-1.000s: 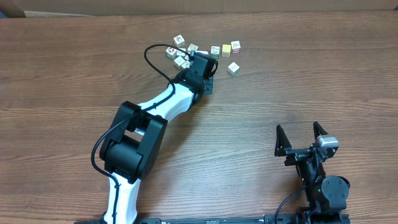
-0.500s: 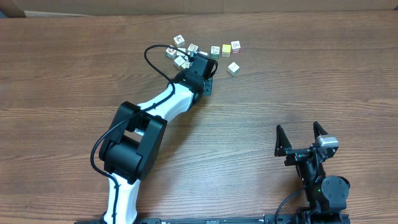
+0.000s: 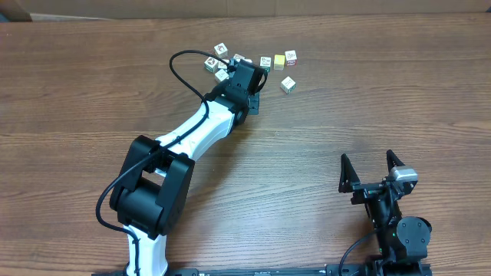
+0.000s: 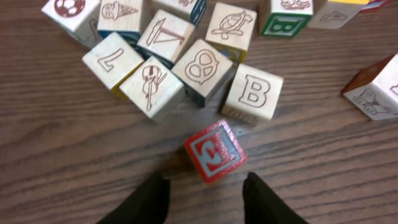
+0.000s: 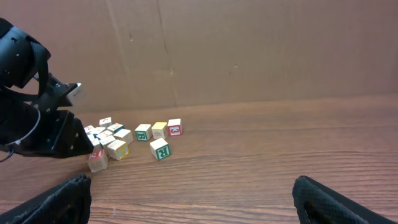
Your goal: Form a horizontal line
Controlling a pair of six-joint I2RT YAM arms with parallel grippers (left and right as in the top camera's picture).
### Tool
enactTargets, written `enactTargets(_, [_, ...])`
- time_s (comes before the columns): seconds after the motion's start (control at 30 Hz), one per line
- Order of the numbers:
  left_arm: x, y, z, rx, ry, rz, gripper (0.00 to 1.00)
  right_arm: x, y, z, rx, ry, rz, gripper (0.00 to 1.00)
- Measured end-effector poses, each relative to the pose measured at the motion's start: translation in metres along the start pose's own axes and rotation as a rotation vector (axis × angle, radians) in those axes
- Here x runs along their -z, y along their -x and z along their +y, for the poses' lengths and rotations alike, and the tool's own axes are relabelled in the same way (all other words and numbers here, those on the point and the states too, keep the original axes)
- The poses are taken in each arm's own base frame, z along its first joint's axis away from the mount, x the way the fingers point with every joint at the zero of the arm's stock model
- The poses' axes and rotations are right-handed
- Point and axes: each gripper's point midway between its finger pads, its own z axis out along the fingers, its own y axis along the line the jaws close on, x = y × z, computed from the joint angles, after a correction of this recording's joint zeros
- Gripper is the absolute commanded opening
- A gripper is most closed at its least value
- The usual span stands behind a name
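Table fills the overhead view, and no row is formed yet. Left gripper has its fingers partly spread. Right gripper, at lower right, gapes wide and empty. Bunch of cubes crowds the wrist view's top half. 1 red-and-white cube sits tilted at lower centre by the fingertips; whether it is pinched, I cannot tell. Risk: a loose hold could drop it against the B cube, scattering its neighbours.

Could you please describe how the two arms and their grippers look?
The left arm has white links, bulky black joints and a thin black cable looping near its wrist. The left gripper has dark rounded fingers. The right arm is black; the right gripper has two pointed fingers.
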Motion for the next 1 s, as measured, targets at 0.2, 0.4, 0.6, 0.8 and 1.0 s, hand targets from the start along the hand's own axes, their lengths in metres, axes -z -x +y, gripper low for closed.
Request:
enactTargets(0.2, [0.0, 0.002, 0.0, 0.048, 0.0, -0.009, 0.47, 0.0, 0.0, 0.0, 0.0, 0.0, 0.0, 1.0])
enactTargets(0.4, [0.0, 0.012, -0.004, 0.123, -0.015, -0.048, 0.58, 0.0, 0.0, 0.0, 0.0, 0.0, 0.0, 1.0])
enactTargets(0.6, [-0.014, 0.008, -0.006, 0.146, -0.017, -0.051, 0.59, 0.0, 0.0, 0.0, 0.001, 0.0, 0.0, 1.0])
enactTargets(0.8, [-0.025, -0.001, -0.006, 0.149, -0.01, -0.035, 0.58, 0.0, 0.0, 0.0, 0.0, 0.0, 0.0, 1.0])
enactTargets(1.0, [-0.025, 0.001, -0.006, 0.151, -0.012, -0.04, 0.57, 0.0, 0.0, 0.0, 0.0, 0.0, 0.0, 1.0])
